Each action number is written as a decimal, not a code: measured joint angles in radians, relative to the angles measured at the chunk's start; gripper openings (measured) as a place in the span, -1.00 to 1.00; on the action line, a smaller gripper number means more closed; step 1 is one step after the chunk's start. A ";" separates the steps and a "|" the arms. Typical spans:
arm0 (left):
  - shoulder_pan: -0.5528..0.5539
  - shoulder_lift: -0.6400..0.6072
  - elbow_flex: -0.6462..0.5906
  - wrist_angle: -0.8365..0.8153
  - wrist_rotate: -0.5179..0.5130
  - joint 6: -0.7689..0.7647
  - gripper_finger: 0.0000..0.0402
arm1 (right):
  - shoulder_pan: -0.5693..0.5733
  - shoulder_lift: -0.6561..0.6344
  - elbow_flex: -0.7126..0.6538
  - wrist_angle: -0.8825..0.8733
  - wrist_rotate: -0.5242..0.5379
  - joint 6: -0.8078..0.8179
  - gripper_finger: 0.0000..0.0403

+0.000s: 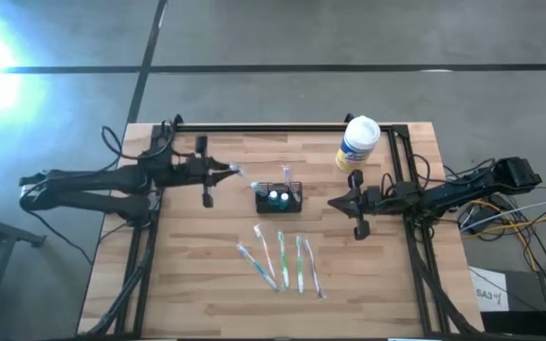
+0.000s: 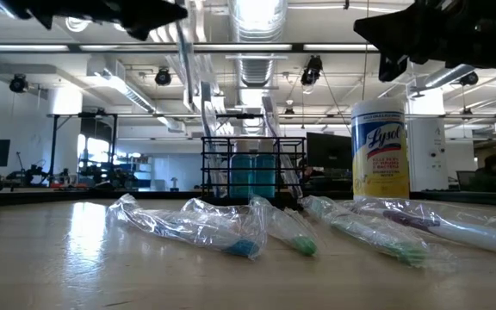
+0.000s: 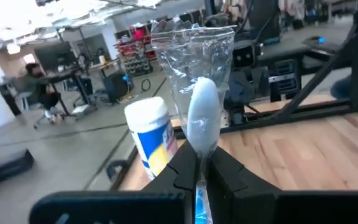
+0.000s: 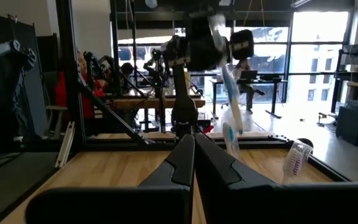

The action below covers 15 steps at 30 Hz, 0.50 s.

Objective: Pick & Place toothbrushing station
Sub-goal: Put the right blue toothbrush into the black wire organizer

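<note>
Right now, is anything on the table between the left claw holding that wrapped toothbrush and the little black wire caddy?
Nothing visible. The left claw holds a wrapped toothbrush above bare wood left of the caddy.

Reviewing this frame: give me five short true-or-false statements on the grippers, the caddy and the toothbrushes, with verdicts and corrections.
1. The left gripper is shut on a wrapped toothbrush. True.
2. The right gripper holds the wipes tub. False: it is shut and holds nothing; the tub stands on the table behind it.
3. Five wrapped toothbrushes lie on the table in front of the black mesh caddy. True.
4. The caddy lies tipped on its side. False: it stands upright.
5. The caddy is empty. False: two teal-topped items sit in it, and two toothbrushes already stand in it.
</note>
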 joint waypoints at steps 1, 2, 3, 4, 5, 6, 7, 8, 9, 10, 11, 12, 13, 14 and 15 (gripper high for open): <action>0.000 0.007 -0.034 0.054 0.008 -0.019 -0.92 | 0.000 0.000 0.001 0.000 0.000 0.000 -0.96; 0.000 0.019 -0.068 0.112 0.019 -0.036 -0.92 | 0.000 0.000 0.001 -0.001 0.000 0.000 -0.96; -0.001 0.031 -0.096 0.171 0.031 -0.053 -0.92 | 0.000 0.000 0.001 0.000 0.000 -0.002 -0.96; -0.001 0.043 -0.118 0.226 0.036 -0.069 -0.92 | 0.000 0.000 0.001 -0.001 0.000 -0.005 -0.96; 0.000 0.054 -0.132 0.263 0.039 -0.079 -0.92 | 0.000 0.000 0.001 0.000 0.000 -0.007 -0.96; 0.003 0.066 -0.141 0.285 0.039 -0.083 -0.92 | 0.000 0.000 0.001 -0.001 0.001 -0.008 -0.96; 0.006 0.080 -0.148 0.295 0.038 -0.086 -0.92 | 0.000 0.000 0.001 0.000 0.001 -0.008 -0.96; 0.008 0.095 -0.151 0.292 0.038 -0.090 -0.92 | 0.000 0.000 0.001 0.000 0.001 -0.010 -0.96; 0.009 0.112 -0.151 0.293 0.039 -0.096 -0.92 | 0.000 0.000 0.001 0.000 0.001 -0.014 -0.96; 0.009 0.128 -0.150 0.300 0.039 -0.099 -0.92 | 0.000 0.000 0.001 0.000 0.001 -0.019 -0.96; 0.009 0.142 -0.144 0.302 0.040 -0.100 -0.92 | 0.000 0.000 0.001 0.000 0.001 -0.022 -0.96; 0.010 0.157 -0.135 0.307 0.041 -0.100 -0.92 | 0.000 0.000 0.001 0.000 0.001 -0.023 -0.96; 0.010 0.173 -0.127 0.313 0.042 -0.100 -0.92 | 0.000 0.000 0.001 0.000 0.000 -0.023 -0.96; 0.010 0.190 -0.120 0.313 0.043 -0.100 -0.92 | 0.000 0.000 0.001 0.000 0.001 -0.023 -0.96; 0.010 0.207 -0.114 0.311 0.044 -0.100 -0.92 | 0.000 0.000 0.001 0.000 0.001 -0.023 -0.96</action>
